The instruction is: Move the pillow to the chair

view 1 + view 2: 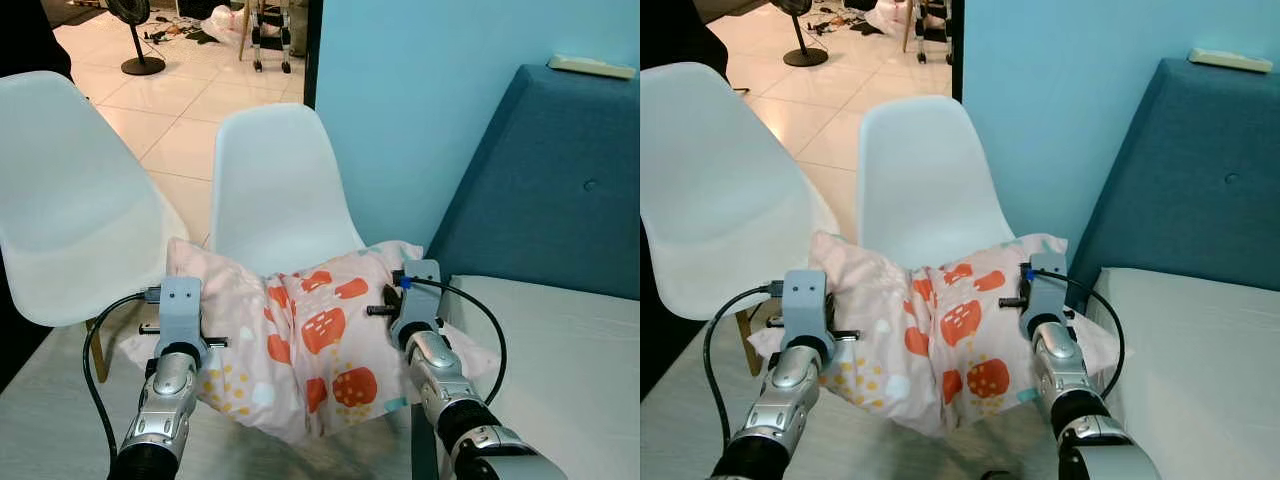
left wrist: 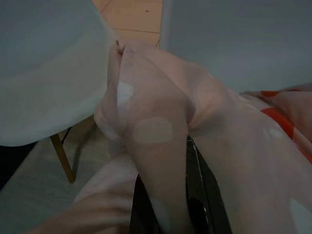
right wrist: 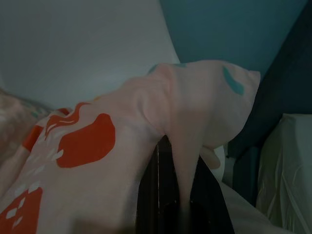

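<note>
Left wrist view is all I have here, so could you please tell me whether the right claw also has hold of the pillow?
Observer: Yes, the right claw pinches a fold of the pillow at its far corner.
Operator: Thank you. Where is the chair?
Observer: A white chair stands straight ahead, just behind the pillow.
Operator: Is there anything to the right?
Observer: A blue headboard and a white mattress.

pillow [image 1: 300,335] sits right up against the near chair [image 1: 275,190]; second chair [image 1: 70,200] crowds the left, headboard [image 1: 550,180] blocks right.
</note>
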`<state>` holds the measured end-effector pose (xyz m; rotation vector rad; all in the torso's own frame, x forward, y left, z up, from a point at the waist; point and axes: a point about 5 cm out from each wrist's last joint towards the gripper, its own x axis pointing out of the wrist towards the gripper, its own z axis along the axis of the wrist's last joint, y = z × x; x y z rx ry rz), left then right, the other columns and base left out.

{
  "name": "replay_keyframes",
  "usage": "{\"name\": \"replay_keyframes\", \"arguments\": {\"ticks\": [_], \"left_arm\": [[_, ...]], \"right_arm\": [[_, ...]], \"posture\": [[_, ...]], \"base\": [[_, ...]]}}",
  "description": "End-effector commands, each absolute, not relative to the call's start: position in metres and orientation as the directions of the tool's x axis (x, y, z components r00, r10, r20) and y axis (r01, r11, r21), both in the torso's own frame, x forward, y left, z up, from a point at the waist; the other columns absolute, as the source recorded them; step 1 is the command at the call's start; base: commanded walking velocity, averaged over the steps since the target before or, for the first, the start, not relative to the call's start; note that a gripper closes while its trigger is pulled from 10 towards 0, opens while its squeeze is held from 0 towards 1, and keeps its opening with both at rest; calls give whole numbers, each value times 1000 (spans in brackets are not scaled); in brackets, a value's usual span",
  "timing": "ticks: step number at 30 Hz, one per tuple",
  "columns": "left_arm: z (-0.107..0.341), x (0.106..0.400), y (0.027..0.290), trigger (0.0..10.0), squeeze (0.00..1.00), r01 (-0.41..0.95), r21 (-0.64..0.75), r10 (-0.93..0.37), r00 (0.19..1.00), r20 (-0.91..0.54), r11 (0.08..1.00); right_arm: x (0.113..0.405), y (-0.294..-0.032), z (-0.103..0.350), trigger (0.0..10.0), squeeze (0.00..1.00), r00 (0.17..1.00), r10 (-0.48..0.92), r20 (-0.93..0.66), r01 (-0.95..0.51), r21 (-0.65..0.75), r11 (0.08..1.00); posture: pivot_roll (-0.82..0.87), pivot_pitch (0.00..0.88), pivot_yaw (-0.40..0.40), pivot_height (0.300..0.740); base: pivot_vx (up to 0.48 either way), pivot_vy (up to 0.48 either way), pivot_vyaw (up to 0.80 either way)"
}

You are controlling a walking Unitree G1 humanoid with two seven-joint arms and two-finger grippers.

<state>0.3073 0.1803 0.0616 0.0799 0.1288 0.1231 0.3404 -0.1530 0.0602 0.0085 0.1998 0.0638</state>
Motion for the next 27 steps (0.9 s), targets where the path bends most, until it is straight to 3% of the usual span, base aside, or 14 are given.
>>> {"name": "replay_keyframes", "arguments": {"ticks": [1,10,14,27], "left_arm": [[72,313,178,10000,0,-105,109,114,990,-78,988],[73,314,178,10000,0,-105,113,114,990,-79,988],[72,314,178,10000,0,-105,119,115,990,-83,987],[72,315,180,10000,0,-111,128,122,989,-85,986]], "right_arm": [[345,-146,67,10000,0,981,91,-171,-89,22,996],[346,-147,68,10000,0,982,84,-172,-84,5,996],[346,-147,68,10000,0,981,82,-174,-84,-2,997],[345,-145,66,10000,0,979,90,-183,-92,-1,996]], "posture": [[4,107,-77,691],[6,110,-77,681],[6,111,-75,656],[8,113,-76,651]], "base": [[0,0,0],[0,0,0],[0,0,0],[0,0,0]]}}
